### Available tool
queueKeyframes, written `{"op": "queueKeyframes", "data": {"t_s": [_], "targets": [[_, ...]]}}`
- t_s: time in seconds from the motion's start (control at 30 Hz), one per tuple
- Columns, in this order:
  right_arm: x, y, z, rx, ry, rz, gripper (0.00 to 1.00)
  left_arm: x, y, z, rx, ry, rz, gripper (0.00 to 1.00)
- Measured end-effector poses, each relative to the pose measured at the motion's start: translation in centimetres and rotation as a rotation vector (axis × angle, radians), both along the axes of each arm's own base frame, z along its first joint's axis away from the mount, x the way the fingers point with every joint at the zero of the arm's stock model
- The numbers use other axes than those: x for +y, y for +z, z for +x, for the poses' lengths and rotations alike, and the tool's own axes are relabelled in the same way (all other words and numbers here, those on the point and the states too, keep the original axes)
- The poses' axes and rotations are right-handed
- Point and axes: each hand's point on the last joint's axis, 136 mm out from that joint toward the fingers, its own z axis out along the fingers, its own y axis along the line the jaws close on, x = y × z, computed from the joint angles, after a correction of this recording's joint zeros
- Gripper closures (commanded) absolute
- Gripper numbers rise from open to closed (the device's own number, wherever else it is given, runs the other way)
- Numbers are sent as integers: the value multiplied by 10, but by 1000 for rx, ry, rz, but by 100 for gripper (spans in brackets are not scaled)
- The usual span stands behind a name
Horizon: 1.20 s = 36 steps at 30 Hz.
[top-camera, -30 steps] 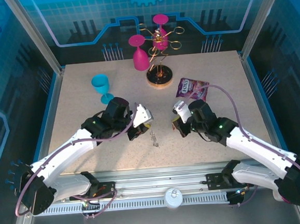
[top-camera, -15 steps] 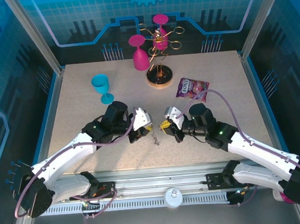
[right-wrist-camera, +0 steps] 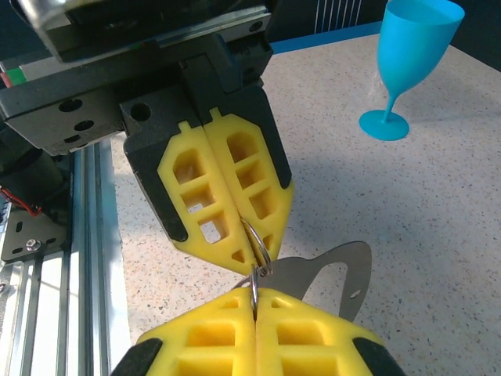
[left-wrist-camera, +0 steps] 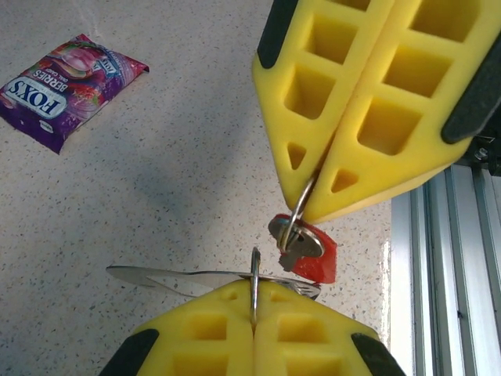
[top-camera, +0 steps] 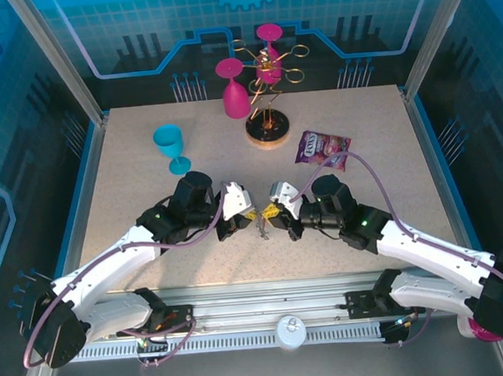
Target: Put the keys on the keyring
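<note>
the key [left-wrist-camera: 309, 254], a red tag with a small silver blade, is hanging from a thin ring [left-wrist-camera: 291, 223] just under my right fingers [left-wrist-camera: 356, 160], off the bench [left-wrist-camera: 156, 172]. those fingers are pressing fully together on the top of that ring, so the tag is dangling free and the ring's lower arc is showing below the tips. right below it the keyring [left-wrist-camera: 188, 278] is lying flat across the tips of my left fingers [left-wrist-camera: 219, 317]. they too are clamping tight, pinching one of its small silver rings [left-wrist-camera: 254, 274] upright on edge.

in the right wrist view the two rings are touching or nearly so, one set of tips above the other. i cannot tell whether they are linking yet.

i am holding both pieces in the air, tip to tip, over the front middle of the bench. i judge that is because threading one thin ring into another needs each one steadied and free to turn, and the bench would be blocking that. the next move, i think, is calling for a small twist to work one ring's split over the other, and a slip there could be dropping the key.

the packet [left-wrist-camera: 66, 86] and the cup [right-wrist-camera: 411, 55] are sitting well apart from all this.
</note>
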Motion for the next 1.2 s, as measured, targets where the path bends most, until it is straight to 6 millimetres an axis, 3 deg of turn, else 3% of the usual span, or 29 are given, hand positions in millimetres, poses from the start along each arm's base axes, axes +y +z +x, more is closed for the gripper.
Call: {"op": "queueKeyframes", "data": {"t_s": [1.2], "targets": [[7,-6,11,19,-54,1,100,1,0,2,-7,9,2,100]]}}
